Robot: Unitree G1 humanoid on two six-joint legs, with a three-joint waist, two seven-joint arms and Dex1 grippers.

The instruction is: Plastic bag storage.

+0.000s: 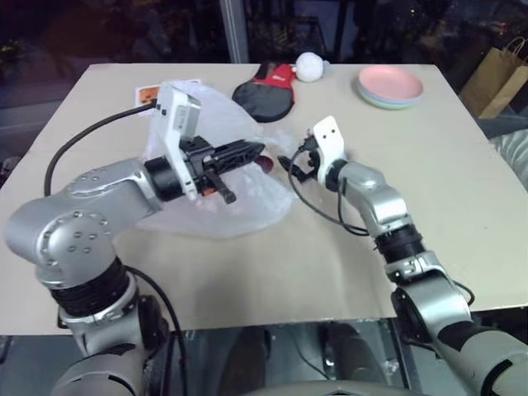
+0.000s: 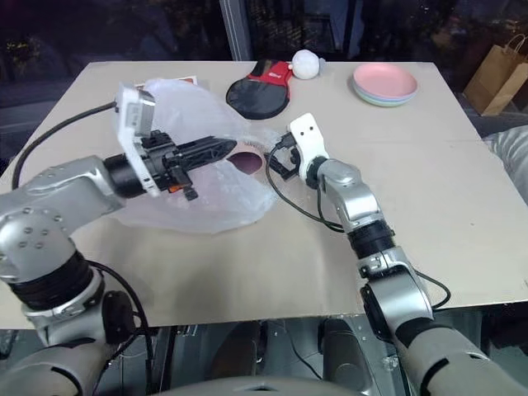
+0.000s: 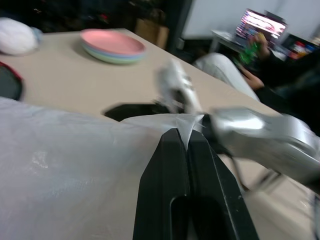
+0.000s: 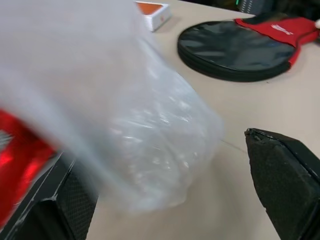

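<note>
Large thin translucent white plastic bag [image 1: 210,157] spread in a crumpled heap on the left-centre of the pale beige table [image 1: 272,264], a red object showing through near its right edge. Left gripper [image 1: 252,152] raised over the bag, pointing toward the right, black fingers pressed together and pinching a small peak of the bag's film at their tips, plain in the left wrist view [image 3: 189,125]. Right gripper [image 2: 279,161] just beside the bag's right edge, fingers [image 4: 285,175] spread wide with a fold of the bag [image 4: 150,130] bulging between them, not clamped. Behind the bag, a black zipped paddle-shaped case with red handle end [image 1: 266,91], a white fuzzy ball [image 1: 309,66] touching that red end, and a small white box with orange print [image 1: 150,92] at the bag's far left. Stack of shallow plates, pink on top [image 1: 389,86], at the far right. Brown paper bag [image 1: 499,78] on the floor beyond the table's right corner
</note>
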